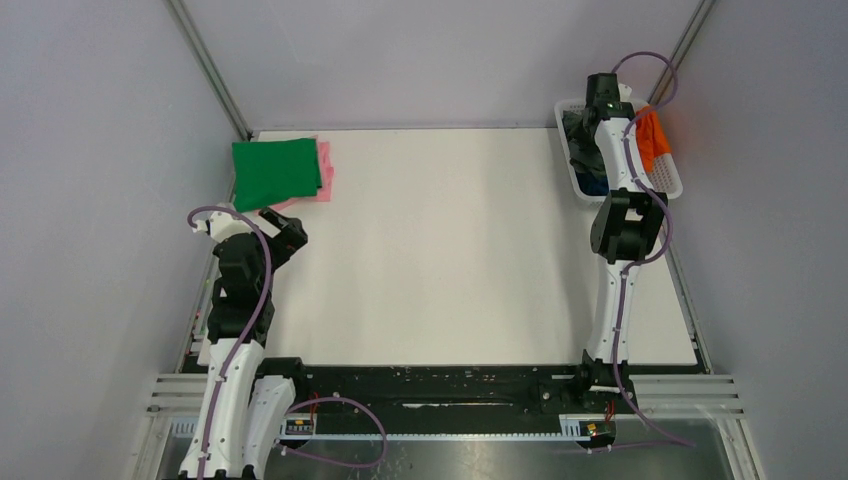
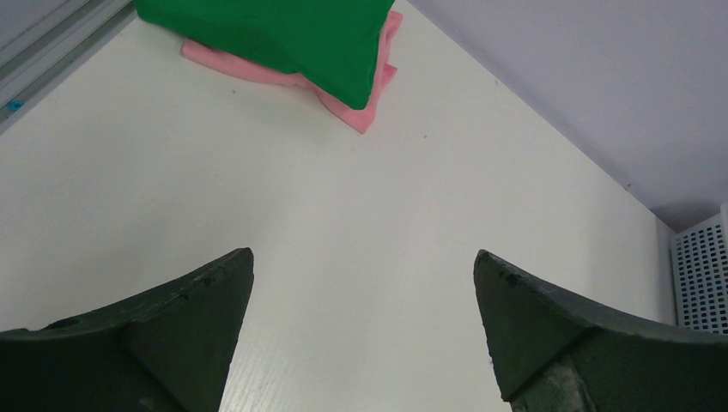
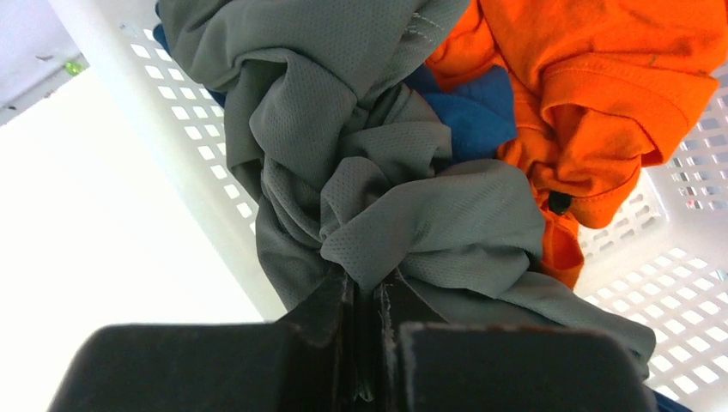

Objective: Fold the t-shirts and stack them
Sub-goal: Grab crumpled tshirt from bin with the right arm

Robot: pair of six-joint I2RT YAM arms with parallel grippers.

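A folded green t-shirt (image 1: 275, 172) lies on a folded pink t-shirt (image 1: 324, 170) at the table's far left. The left wrist view shows the green one (image 2: 283, 34) and the pink one (image 2: 360, 103) ahead. My left gripper (image 2: 365, 266) hovers open over bare table near that stack. My right gripper (image 3: 365, 283) is down in the white basket (image 3: 172, 163), shut on a bunched fold of the dark grey t-shirt (image 3: 360, 154). Beside the grey cloth lie the orange t-shirt (image 3: 601, 94) and, partly buried, the navy blue t-shirt (image 3: 468, 116).
The basket (image 1: 668, 185) stands at the table's far right edge, with orange cloth (image 1: 650, 138) draped over its rim. Grey walls close in the back and both sides. Metal frame posts (image 1: 210, 65) rise at the back corners.
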